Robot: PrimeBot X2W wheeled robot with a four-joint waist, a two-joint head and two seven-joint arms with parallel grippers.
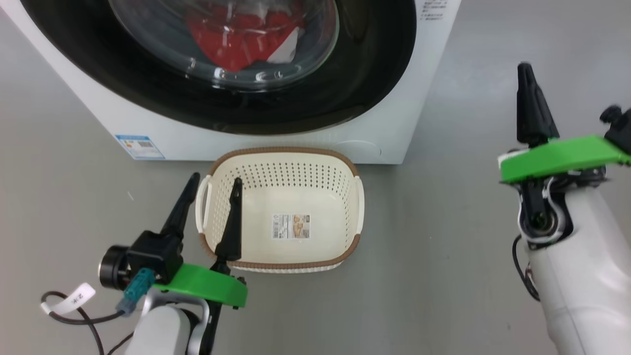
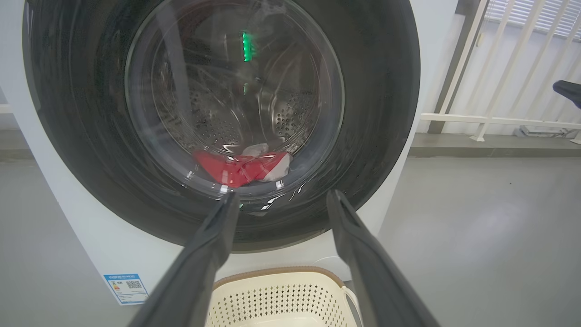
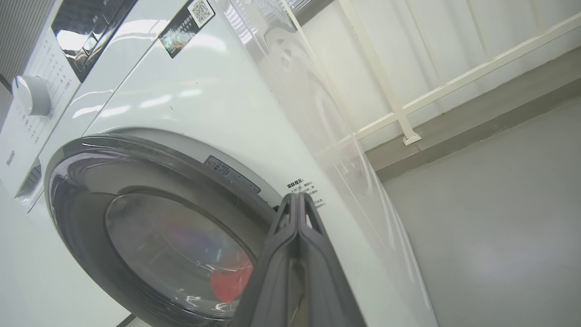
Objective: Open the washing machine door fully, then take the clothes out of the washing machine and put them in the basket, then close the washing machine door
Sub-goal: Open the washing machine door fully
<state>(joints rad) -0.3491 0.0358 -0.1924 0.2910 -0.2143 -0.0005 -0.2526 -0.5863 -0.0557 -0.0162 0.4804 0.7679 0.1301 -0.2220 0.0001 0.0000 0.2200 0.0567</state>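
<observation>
The white washing machine (image 1: pixel 374 133) stands ahead with its black-rimmed round door (image 1: pixel 374 64) shut flat against the front. Red and white clothes (image 1: pixel 236 34) lie behind the glass bowl, low in the steel drum (image 2: pixel 290 118). On the floor just before the machine sits the cream basket (image 1: pixel 315 177), with nothing inside but its bottom label. My left gripper (image 1: pixel 214 180) is open, its fingers over the basket's left rim and pointing at the door. Off to the right of the machine, my right gripper (image 1: pixel 526 69) is shut on nothing, raised near the door's right side (image 3: pixel 245 181).
Grey floor (image 1: pixel 443 246) spreads around the machine and basket. A white railing (image 2: pixel 490 120) runs along the wall to the machine's right. A blue label (image 1: pixel 139 146) marks the machine's lower left front, and a control dial (image 3: pixel 31 94) sits near its top.
</observation>
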